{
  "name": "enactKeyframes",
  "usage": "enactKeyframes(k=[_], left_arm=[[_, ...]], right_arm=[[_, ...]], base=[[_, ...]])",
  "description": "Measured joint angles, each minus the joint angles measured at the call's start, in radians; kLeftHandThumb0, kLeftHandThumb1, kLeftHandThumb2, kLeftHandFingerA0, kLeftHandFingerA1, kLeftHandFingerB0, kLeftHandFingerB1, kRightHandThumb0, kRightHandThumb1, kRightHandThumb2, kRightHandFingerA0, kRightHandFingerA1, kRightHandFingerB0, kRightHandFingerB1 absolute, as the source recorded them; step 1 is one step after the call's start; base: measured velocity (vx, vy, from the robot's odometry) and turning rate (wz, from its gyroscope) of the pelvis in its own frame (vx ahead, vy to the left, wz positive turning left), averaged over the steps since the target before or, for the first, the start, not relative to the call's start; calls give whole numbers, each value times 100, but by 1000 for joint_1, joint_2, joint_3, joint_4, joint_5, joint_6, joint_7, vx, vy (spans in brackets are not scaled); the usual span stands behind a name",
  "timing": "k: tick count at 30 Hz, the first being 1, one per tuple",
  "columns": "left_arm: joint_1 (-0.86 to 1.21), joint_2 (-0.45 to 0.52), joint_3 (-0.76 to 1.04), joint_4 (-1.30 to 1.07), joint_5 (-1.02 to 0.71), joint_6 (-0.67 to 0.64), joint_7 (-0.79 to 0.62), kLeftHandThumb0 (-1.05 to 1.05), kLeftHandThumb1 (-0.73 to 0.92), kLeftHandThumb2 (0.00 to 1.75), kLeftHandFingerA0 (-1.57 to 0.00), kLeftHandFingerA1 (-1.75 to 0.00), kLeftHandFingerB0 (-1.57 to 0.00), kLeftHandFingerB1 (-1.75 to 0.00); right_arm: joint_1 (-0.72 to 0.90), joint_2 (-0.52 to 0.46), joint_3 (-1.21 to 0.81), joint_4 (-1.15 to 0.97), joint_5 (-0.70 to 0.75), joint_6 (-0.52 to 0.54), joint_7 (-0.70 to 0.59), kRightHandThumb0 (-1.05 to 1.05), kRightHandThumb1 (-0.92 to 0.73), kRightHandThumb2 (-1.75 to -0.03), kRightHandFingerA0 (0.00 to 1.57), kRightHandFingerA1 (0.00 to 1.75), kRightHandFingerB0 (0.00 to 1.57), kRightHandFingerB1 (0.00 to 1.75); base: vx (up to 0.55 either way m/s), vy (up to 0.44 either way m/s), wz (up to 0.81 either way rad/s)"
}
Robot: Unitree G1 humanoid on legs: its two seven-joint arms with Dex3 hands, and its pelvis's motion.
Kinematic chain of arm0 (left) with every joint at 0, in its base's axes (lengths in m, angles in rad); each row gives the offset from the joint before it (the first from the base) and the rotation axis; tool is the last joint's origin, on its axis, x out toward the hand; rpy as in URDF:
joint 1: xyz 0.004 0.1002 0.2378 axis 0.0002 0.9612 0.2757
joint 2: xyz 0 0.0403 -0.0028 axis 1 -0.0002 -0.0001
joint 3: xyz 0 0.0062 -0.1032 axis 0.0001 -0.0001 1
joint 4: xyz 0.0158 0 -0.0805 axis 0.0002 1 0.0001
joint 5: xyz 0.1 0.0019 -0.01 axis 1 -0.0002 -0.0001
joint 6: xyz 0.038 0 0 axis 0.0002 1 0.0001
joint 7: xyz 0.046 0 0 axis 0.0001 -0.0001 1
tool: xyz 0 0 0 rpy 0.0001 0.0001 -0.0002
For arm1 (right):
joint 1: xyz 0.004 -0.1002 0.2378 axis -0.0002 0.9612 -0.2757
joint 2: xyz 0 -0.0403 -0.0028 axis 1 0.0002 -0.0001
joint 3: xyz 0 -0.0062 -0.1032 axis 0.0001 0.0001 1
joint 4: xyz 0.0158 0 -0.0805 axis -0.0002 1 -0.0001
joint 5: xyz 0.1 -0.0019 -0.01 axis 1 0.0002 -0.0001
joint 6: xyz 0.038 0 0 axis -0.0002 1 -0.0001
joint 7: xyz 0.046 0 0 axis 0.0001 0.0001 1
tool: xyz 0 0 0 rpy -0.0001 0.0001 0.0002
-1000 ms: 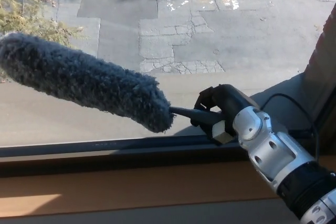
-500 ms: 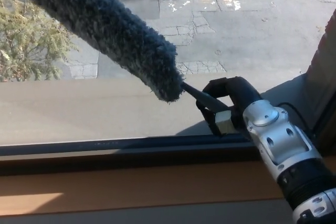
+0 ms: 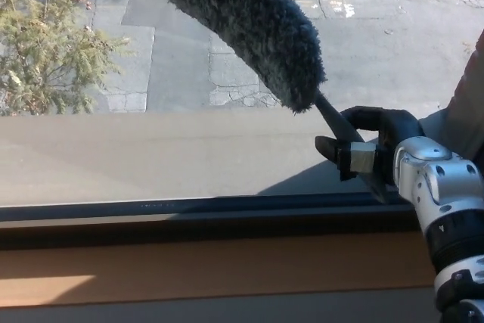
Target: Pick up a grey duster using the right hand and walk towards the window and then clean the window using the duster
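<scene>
Right now, nearest to us, a brown wooden window sill (image 3: 189, 270) runs along the bottom of the view. Just past it is the dark window frame (image 3: 151, 213).

At about 4 o'clock, the right robot hand (image 3: 370, 149) comes in on its silver arm (image 3: 446, 202). Its black fingers (image 3: 378, 120) are wrapped tight around the thin dark handle (image 3: 329, 113) of the grey duster (image 3: 242, 13). Only this one robot hand shows; the left one is out of sight.

From the hand, the handle pokes up toward 11 o'clock. The big fuzzy head of the duster goes on the same way, up to the top edge at about 12 o'clock. It lies in front of the window glass (image 3: 113, 164). I cannot tell if the fluff is touching the glass or is just near it.

That duster looks very light and very soft. Its fluff should bend and squash when it is pushed on the glass, so it should not scratch. The thin handle looks hard and stiff, and maybe a bit smooth, so it could twist in a loose hold. The handle is the good place to hold it, close to the fluffy head, just as the hand does now.

Far away, outside the glass, are a cracked grey pavement (image 3: 378, 43) and a green bush (image 3: 45, 43) at 10 o'clock.
</scene>
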Motion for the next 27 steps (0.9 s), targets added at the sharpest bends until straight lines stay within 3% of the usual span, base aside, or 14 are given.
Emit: enactKeyframes(k=[2,3,5,8,11,12,20,21,23,27], left_arm=[[-7,2,1,13,0,0,-1,8,63,94,-87,-109,-80,-84],[-8,2,2,16,0,0,-3,4,67,93,-75,-108,-76,-87],[10,-9,-3,-29,1,-1,-3,3,67,94,-75,-111,-75,-88],[56,-36,-12,-126,2,-1,3,5,68,95,-78,-101,-73,-83],[75,-43,-15,-163,2,0,12,5,68,95,-78,-101,-73,-83],[77,-43,-15,-167,3,0,13,0,65,90,-80,-110,-75,-87],[106,-46,-23,-189,4,0,18,-1,67,88,-80,-107,-73,-83],[108,-46,-24,-191,4,0,18,3,63,92,-78,-106,-76,-83],[107,-45,-25,-181,4,0,18,4,62,100,-78,-110,-76,-86],[107,-46,-23,-178,1,0,15,2,64,99,-77,-113,-74,-89]], right_arm=[[0,5,-26,-1,7,12,-11,-31,-73,-101,114,175,80,175],[0,6,-37,-1,12,18,-16,-36,-77,-89,112,175,72,175],[0,9,-64,-6,24,25,-21,-35,-75,-92,112,175,71,175],[0,9,-118,-12,46,29,-30,-35,-71,-110,113,175,76,175],[0,9,-165,-9,69,29,-37,-35,-71,-110,113,175,76,175],[0,9,-171,-9,73,29,-39,-37,-82,-95,110,175,77,175],[0,-6,-254,3,117,17,-58,-36,-82,-96,113,175,81,175],[0,-6,-258,4,120,16,-58,-35,-77,-103,112,175,82,175],[0,-8,-265,10,125,15,-59,-35,-77,-99,113,175,81,175],[1,-20,-281,24,140,13,-64,-37,-78,-98,112,175,80,175]], base=[[0,0,0],[0,0,0],[0,0,0],[0,0,0],[0,0,0],[0,0,0],[-11,0,0],[0,0,0],[0,0,0],[0,0,0]])
